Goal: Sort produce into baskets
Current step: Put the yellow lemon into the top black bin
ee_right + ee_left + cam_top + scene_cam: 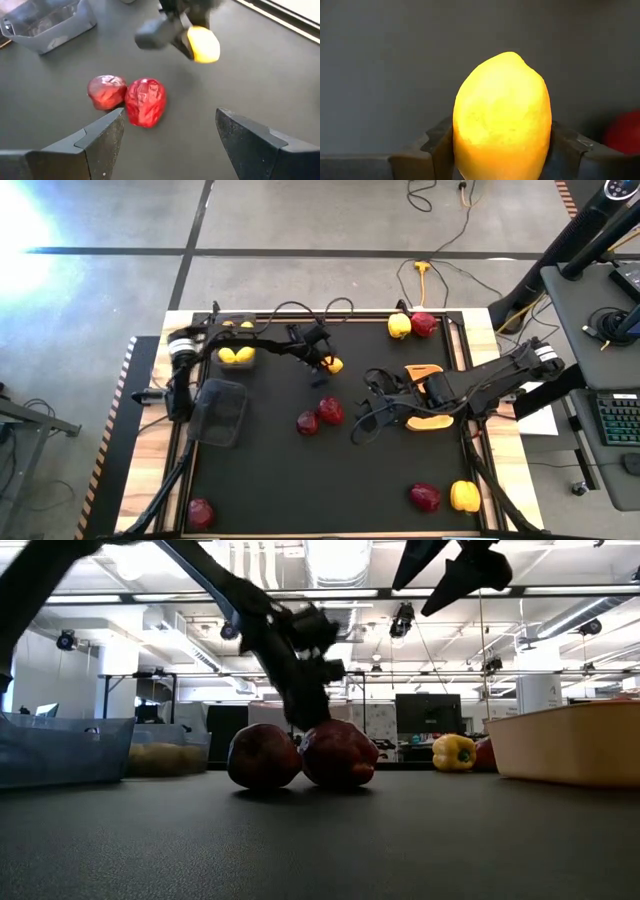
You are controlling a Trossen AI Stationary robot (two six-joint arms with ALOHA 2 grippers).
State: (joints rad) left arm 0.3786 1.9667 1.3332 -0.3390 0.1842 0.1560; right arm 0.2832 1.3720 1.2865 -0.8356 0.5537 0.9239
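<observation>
The left gripper [330, 364] pinches a yellow lemon [502, 117] between its fingers above the middle of the black table [270, 480], presumably lifting it toward the far-left clear plastic basket [237, 356] that already holds yellow produce. The right gripper [167, 137], fingers spread and holding nothing, hangs near the orange-tan basket [428, 420], aimed at two dark red pieces [127, 99] lying touching. Only the left wrist view shows the fingers tight on the lemon's sides, while the high view places the baskets.

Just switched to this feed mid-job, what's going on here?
The left gripper is shut on a lemon and holds it above the mat near a clear plastic basket with yellow pieces in it. The right gripper is open, beside two red pieces mid-table. More produce lies at the mat's corners. The orange basket sits under the right arm.
</observation>
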